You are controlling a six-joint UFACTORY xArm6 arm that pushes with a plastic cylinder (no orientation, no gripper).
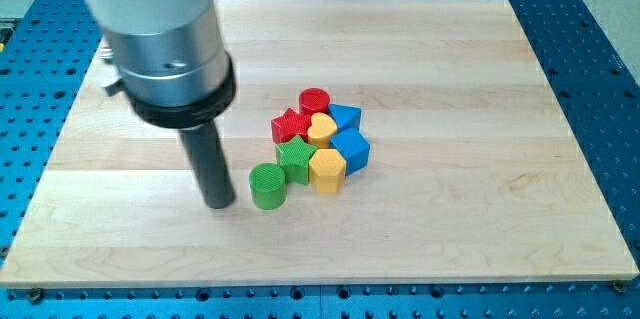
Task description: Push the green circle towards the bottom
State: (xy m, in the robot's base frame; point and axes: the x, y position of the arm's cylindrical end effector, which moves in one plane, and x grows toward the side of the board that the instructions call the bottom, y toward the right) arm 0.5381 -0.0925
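Green circle [267,186] sits near the middle of the pale wooden surface [480,209], at the lower-left edge of a tight cluster: green star [294,157], yellow hexagon [327,169], yellow heart [321,127], red star [288,124], red cylinder [315,100] and two blue blocks [349,148]. My tip [220,202] rests just beside the circle on the view's left. There is no hand, only a rod, holding nothing. The push towards the bottom looks barely begun; wide bare surface remains below.

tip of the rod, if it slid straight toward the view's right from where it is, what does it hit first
My tip sits just left of the green circle, so it would most likely meet that first. The gap looks tiny; depth is hard to judge.
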